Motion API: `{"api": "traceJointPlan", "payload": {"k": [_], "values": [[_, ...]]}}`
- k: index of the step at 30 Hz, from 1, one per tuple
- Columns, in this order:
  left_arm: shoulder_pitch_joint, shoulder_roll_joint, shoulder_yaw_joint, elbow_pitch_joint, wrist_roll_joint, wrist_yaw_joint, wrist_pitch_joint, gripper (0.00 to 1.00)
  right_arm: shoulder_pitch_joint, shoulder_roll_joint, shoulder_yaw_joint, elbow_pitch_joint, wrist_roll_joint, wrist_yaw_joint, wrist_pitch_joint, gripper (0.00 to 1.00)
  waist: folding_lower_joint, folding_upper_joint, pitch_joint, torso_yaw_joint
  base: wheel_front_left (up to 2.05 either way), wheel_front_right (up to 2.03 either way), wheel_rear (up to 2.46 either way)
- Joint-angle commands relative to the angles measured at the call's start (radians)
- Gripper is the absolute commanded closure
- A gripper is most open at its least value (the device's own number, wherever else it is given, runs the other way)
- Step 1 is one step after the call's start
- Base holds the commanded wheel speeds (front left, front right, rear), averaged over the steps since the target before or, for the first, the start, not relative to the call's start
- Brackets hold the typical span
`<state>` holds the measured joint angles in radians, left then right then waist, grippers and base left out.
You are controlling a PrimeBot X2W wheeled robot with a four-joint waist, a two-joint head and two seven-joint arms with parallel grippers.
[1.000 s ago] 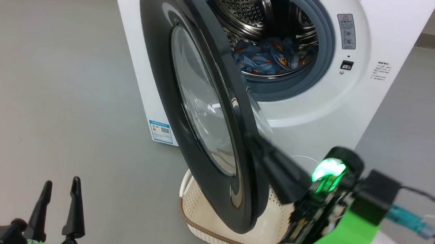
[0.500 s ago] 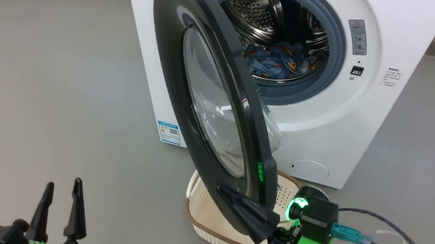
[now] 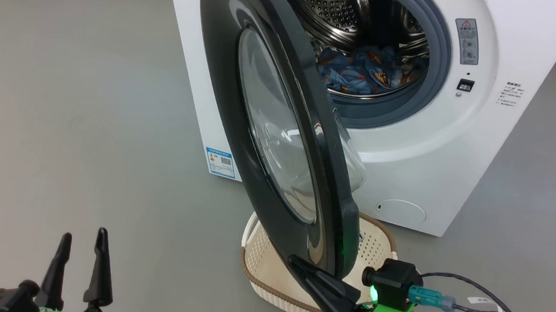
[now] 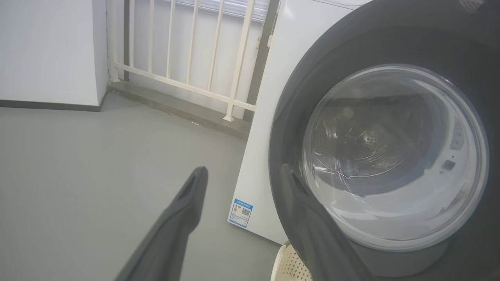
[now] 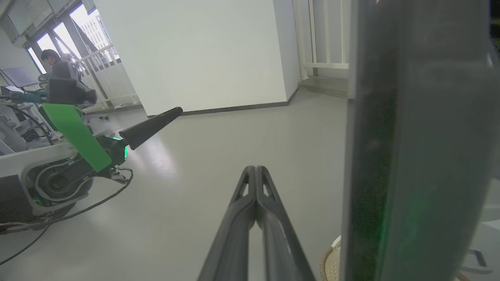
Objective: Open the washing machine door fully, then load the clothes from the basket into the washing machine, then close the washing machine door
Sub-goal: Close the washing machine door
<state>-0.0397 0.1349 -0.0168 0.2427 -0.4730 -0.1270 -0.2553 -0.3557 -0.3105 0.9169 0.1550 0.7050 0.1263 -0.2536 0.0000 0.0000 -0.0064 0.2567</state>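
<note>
The washing machine door (image 3: 274, 136) stands half open, swung out from the white washing machine (image 3: 432, 151) and hanging above the basket (image 3: 257, 251) on the grey floor (image 3: 68, 114). The clothes (image 3: 360, 74), blue with orange print, lie inside the steel drum (image 3: 335, 10). Our right tool (image 3: 295, 262) has its 2 fingers (image 5: 242, 218) pressed together, gripping nothing, tip at the door's lower black rim. Our left tool (image 3: 85, 233) sits lower left, spread wide, empty.

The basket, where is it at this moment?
In the head view the basket sits on the floor at lower centre, in front of the washing machine and under the partly open door, with the shut right gripper near its front rim.
</note>
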Motion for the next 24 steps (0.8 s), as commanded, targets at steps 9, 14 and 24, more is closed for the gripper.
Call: {"api": "traceJointPlan", "payload": {"k": [9,14,24], "values": [[-0.032,0.012,0.032,-0.018,-0.01,-0.004,-0.006,0.0,-0.051,0.006,0.016,0.037,0.033,0.004,-0.008,1.0,0.0,0.0,0.022,-0.004,0.0,0.0,0.0],[-0.036,0.009,0.031,-0.017,-0.009,-0.004,-0.006,0.0,-0.061,0.002,-0.007,0.053,0.035,0.004,-0.008,1.0,0.0,0.0,0.028,-0.01,0.0,0.0,0.0],[-0.041,0.011,0.032,-0.016,-0.011,-0.004,-0.006,0.0,-0.047,-0.018,-0.077,0.066,0.029,0.004,-0.008,1.0,0.0,0.0,0.031,-0.018,0.0,0.0,0.0]]}}
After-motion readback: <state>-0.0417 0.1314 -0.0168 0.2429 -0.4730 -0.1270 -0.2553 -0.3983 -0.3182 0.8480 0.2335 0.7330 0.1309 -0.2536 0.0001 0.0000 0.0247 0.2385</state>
